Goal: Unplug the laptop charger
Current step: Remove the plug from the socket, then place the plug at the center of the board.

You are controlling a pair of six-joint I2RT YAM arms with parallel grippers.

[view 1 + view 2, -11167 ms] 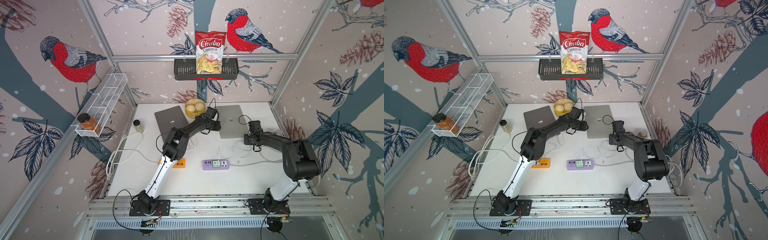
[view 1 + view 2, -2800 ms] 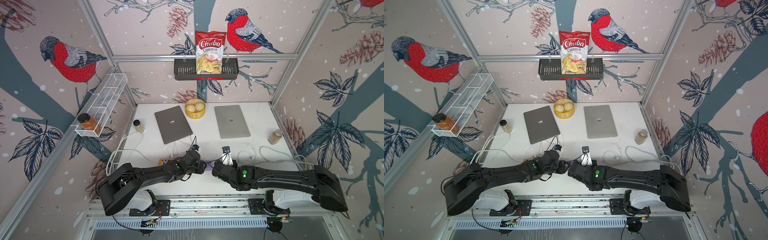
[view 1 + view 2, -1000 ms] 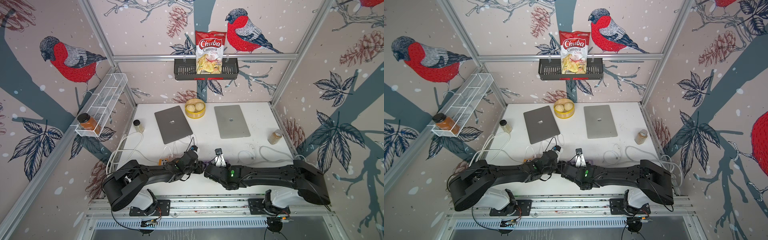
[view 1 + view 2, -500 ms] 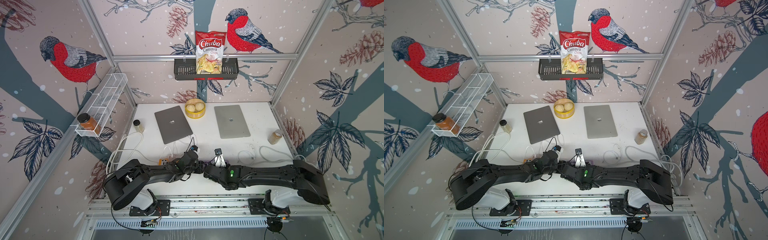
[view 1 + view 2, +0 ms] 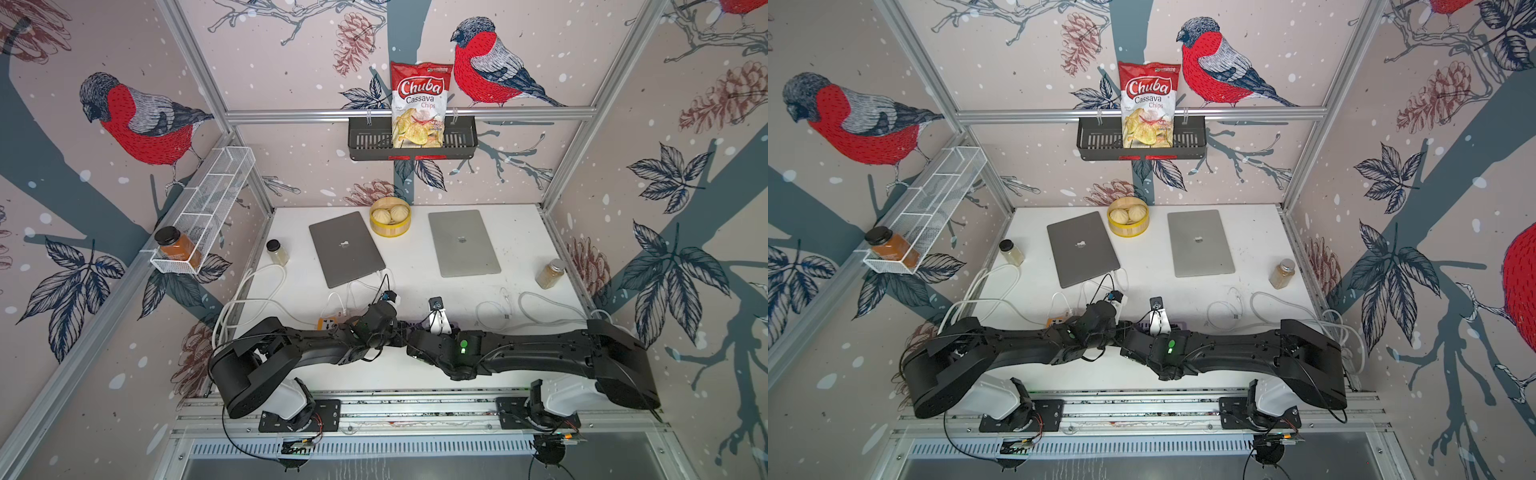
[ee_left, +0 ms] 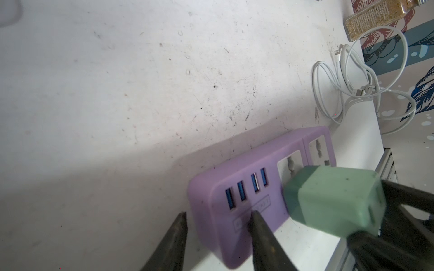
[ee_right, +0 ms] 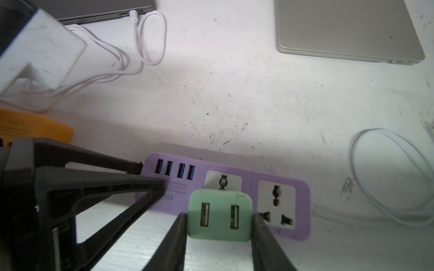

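Pinching green charger (image 7: 219,211): right gripper (image 7: 219,217) (left gripper (image 6: 218,214) part-open on purple strip (image 6: 312,140)).

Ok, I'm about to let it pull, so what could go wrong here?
The right gripper pinches the green two-port plug adapter only by its smooth sides; it may slip off.
The left gripper has just one fingertip over the purple plastic power strip, so the strip could lift or tip with the adapter.

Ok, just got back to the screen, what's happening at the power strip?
The right gripper is clamped on the green adapter sitting in the purple power strip. The left gripper braces the strip's USB end, one finger on top, jaws apart. The adapter looks not yet pulled out.
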